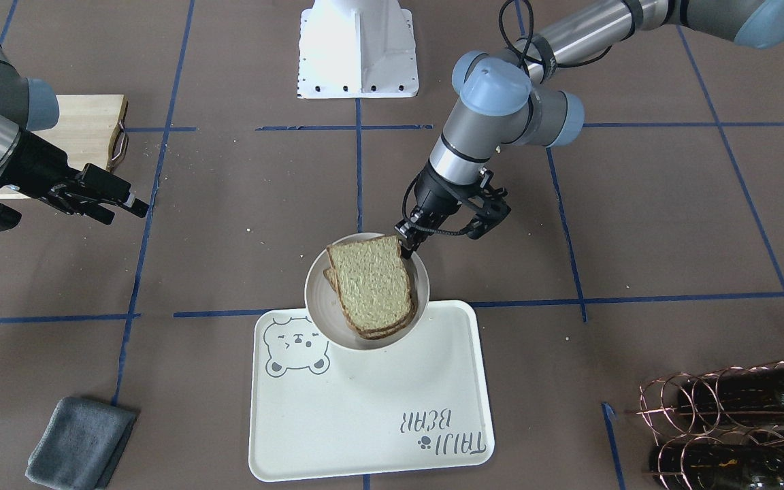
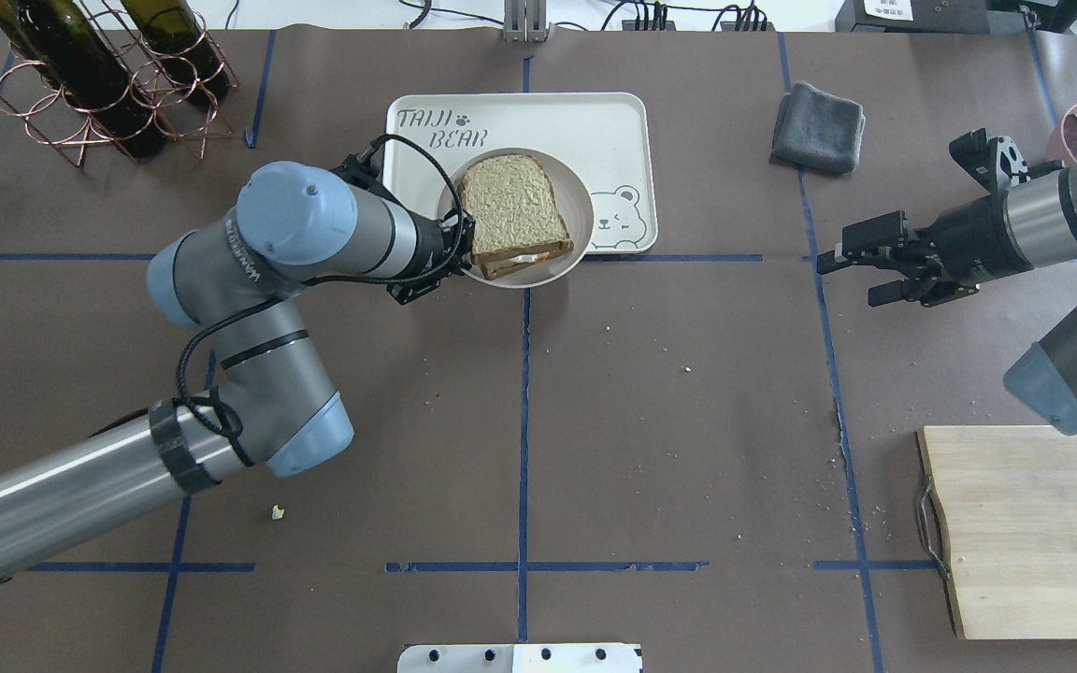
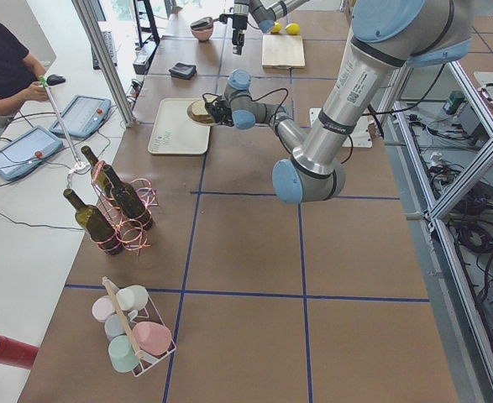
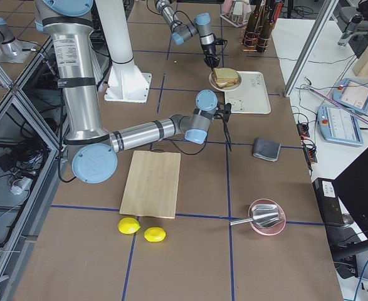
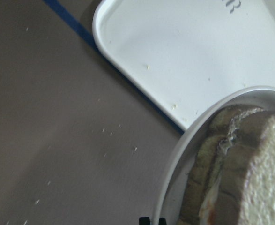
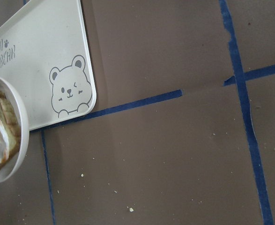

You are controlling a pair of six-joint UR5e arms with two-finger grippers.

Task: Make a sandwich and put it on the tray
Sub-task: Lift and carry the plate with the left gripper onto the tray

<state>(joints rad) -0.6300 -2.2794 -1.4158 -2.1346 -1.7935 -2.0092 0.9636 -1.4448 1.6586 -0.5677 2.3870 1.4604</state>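
Note:
The sandwich, two tan bread slices with a strip of white egg showing between them, lies on a small round off-white plate. My left gripper is shut on the plate's rim and holds it tilted over the near edge of the cream bear tray. In the front view the sandwich leans on the plate above the tray, with the left gripper at the rim. My right gripper is open and empty, well off to the right of the tray.
A wooden cutting board lies at the near right. A grey cloth lies right of the tray. A copper rack with wine bottles stands at the far left. Two lemons lie just right of the board and a pink bowl beyond it.

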